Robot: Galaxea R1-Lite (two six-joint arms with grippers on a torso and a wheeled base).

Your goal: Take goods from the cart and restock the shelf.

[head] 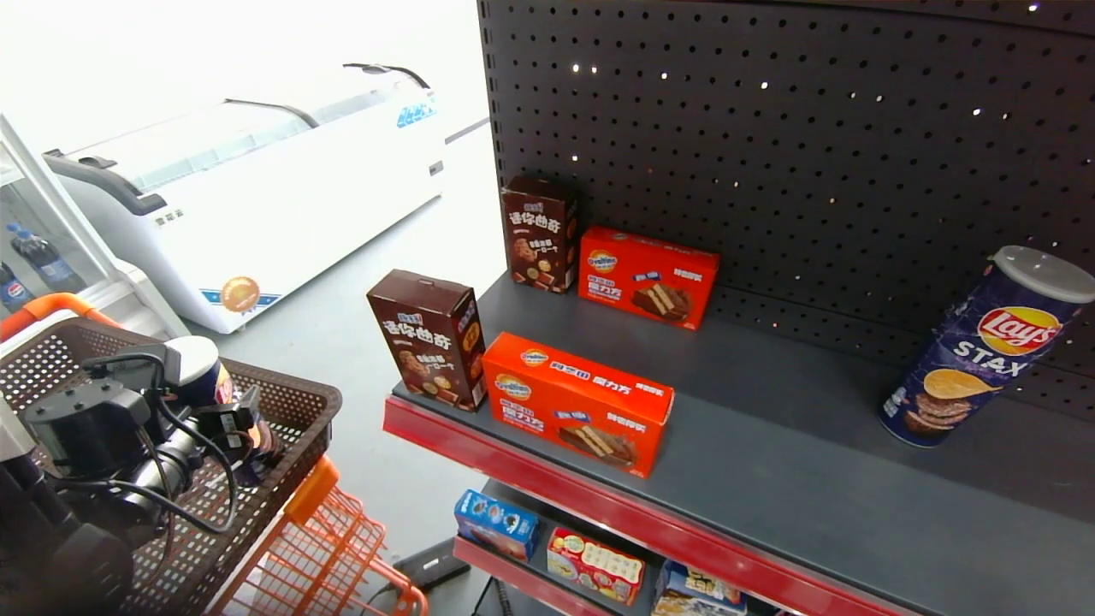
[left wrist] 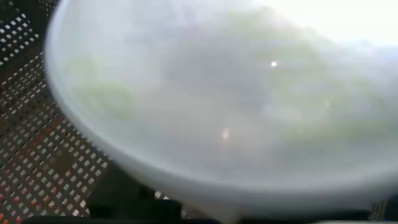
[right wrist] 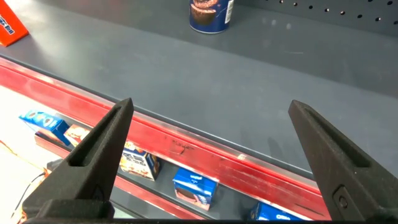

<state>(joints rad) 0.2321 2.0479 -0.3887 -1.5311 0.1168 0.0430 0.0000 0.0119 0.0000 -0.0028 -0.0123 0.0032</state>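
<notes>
On the shelf [head: 770,445], the front tall box [head: 428,338] stands left of the front flat box [head: 575,402]. Behind them, the back tall box [head: 539,233] stands left of the back flat box [head: 646,276]. The chips tube [head: 984,346] stands far right. The cart [head: 299,402] sits left of the shelf.

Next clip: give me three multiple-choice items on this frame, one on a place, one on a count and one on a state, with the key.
1. Where does the blue can stand?
A. on the floor
B. on the shelf, toward its right end
C. in the freezer

2. How many orange boxes are on that shelf?
A. one
B. two
C. four

3. How is the right gripper?
A. open and empty
B. shut on a box
C. shut on the can

Key:
1 B: the can stands alone on the grey board, right of all the boxes.
2 B: one is at the front edge and one is at the back wall.
3 A: its fingers are spread wide, with only the shelf seen between them.
</notes>
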